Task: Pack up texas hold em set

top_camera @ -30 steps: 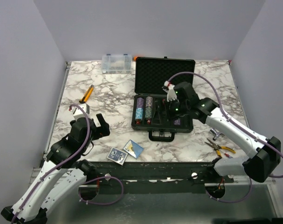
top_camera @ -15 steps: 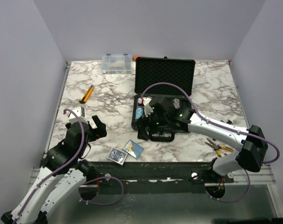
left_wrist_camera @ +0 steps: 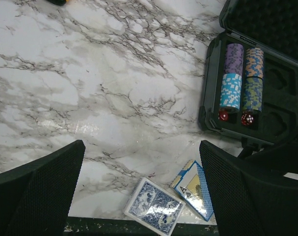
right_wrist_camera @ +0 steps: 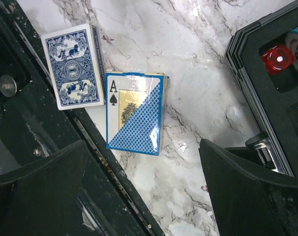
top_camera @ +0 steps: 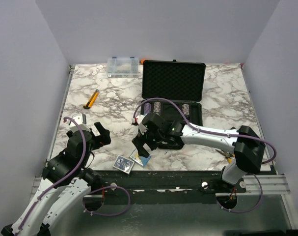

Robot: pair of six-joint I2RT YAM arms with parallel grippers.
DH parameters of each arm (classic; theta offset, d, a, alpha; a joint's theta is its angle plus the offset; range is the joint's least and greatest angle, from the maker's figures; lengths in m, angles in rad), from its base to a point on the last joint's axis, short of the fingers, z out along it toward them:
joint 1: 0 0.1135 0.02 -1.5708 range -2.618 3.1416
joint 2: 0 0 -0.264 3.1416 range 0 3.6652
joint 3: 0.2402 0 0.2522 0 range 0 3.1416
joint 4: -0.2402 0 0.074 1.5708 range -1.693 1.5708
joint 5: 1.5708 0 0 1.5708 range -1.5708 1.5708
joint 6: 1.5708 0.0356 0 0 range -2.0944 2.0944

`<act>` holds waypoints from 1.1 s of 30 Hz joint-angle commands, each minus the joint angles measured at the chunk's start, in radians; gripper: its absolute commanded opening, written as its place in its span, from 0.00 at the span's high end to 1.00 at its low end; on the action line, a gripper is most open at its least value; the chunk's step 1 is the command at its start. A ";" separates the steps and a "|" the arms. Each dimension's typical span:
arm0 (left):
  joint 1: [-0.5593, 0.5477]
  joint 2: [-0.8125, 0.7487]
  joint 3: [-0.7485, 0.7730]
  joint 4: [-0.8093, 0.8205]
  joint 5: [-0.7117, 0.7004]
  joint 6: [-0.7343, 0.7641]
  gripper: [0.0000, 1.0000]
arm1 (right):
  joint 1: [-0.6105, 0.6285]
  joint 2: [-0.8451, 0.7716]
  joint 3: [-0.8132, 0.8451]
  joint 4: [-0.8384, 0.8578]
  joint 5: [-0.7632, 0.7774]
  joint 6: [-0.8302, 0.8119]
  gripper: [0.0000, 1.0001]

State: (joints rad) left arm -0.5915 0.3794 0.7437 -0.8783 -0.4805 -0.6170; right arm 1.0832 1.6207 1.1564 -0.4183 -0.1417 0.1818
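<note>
The right end effector (top_camera: 142, 145) is held wide open with nothing in its grasp, poised directly above the two card decks on the surface (top_camera: 114, 103). The ace-faced deck (right_wrist_camera: 134, 113) is seen directly beneath it, between the two fingers but somewhat closer to one of them. Its long axis runs across the line on which the fingers close, so the narrow width is presented to them. It is judged that a straight descent, with a small sideways correction to centre the deck, is all that the grasp calls for.

The patterned-back deck (right_wrist_camera: 72, 66) is set just beside the first, towards the finger that is nearer the ace-faced deck, at the surface's near edge and turned slightly askew. Because the two decks lie so close, it may be nudged by that finger on the way down.

The black case (top_camera: 173, 81) is found on the opposite side of the right end effector, lid raised. The chip stacks (left_wrist_camera: 233, 73) and red dice (right_wrist_camera: 276, 56) are seated in its tray, and empty recesses are visible beside them.

The left end effector (top_camera: 95, 134) is also spread fully and holds nothing. The decks lie ahead of it and off to one side, well apart, so the right arm is judged the nearer.
</note>
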 commanded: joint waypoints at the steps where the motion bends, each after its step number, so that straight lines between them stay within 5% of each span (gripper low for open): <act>1: -0.005 0.022 0.014 -0.038 -0.007 -0.015 0.02 | 0.012 0.021 -0.006 0.057 0.061 -0.021 0.00; 33: -0.005 -0.035 -0.006 -0.070 -0.058 -0.047 0.02 | 0.103 0.204 0.012 0.018 0.077 0.014 0.03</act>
State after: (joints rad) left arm -0.5915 0.3618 0.7441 -0.9249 -0.5285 -0.6544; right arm 1.1641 1.7866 1.1435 -0.3679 -0.1001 0.1791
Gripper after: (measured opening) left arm 0.985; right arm 0.973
